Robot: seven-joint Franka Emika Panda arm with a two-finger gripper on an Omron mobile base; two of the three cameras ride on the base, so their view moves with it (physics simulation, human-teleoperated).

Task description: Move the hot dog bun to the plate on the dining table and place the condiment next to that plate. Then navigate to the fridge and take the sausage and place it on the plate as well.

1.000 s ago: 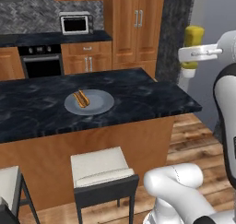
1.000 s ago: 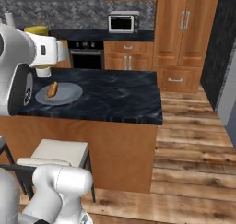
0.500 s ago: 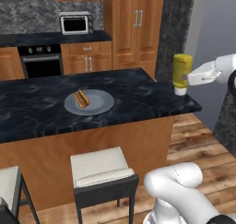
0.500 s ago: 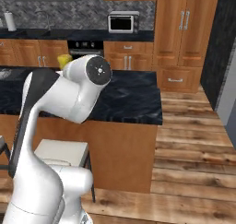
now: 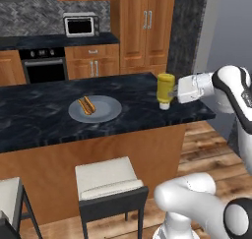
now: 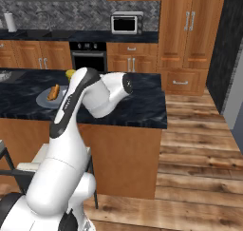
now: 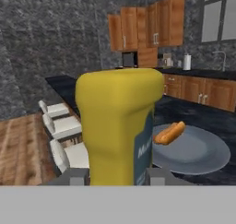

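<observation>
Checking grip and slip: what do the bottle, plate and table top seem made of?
Bottle: probably matte yellow plastic, squeeze shape with a label. Plate: smooth grey, perhaps ceramic, faint sheen. Table top: dark polished stone look, pale veining.

One plate (image 5: 105, 113), one bun (image 5: 88, 105), one condiment bottle (image 5: 165, 91), seemingly three stools (image 5: 110, 179).

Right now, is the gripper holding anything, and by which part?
Yes: the gripper clamps the yellow mustard bottle, standing cap-down, by its body.

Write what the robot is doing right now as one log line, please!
gripper: shut on mustard bottle | bottle: upright over dining table, right of plate | bun: on plate
</observation>
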